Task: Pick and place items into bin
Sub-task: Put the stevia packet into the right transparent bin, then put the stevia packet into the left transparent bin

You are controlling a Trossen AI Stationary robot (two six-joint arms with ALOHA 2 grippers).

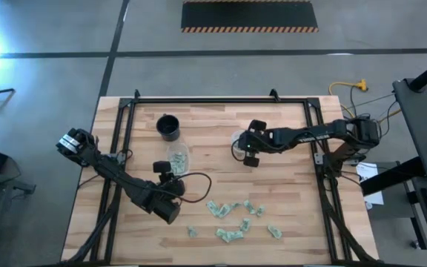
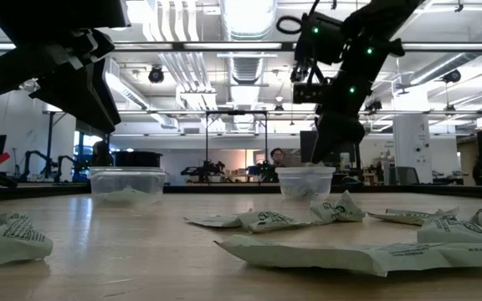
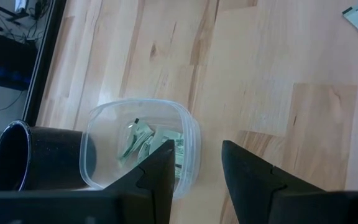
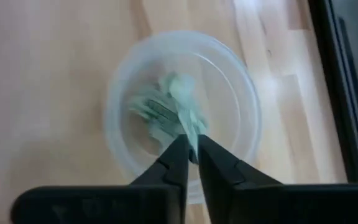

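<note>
Several pale green-and-white wrinkly pieces [image 1: 230, 215] lie loose on the near part of the table, and show close up in the low view [image 2: 266, 221]. My right gripper [image 4: 192, 151] hovers over a round clear bin [image 4: 241, 106] at mid-table [image 1: 238, 139], shut on one piece; more pieces lie inside it. My left gripper [image 3: 197, 167] is open, just near of a second clear bin [image 3: 98, 134] that holds a few pieces [image 3: 143, 143]. That bin sits beside the black cup [image 1: 169, 127]. My right gripper pinches one green-and-white piece [image 4: 186, 121] between its two fingertips [image 4: 178, 155], coming from above and pointing down. The piece is lifted clear and sits over the round bin's opening.
The black cup [image 3: 33, 155] stands right against the left bin. A black frame rail [image 1: 213, 101] runs round the table's far and side edges. Bare wood lies between the two bins and the scattered pieces.
</note>
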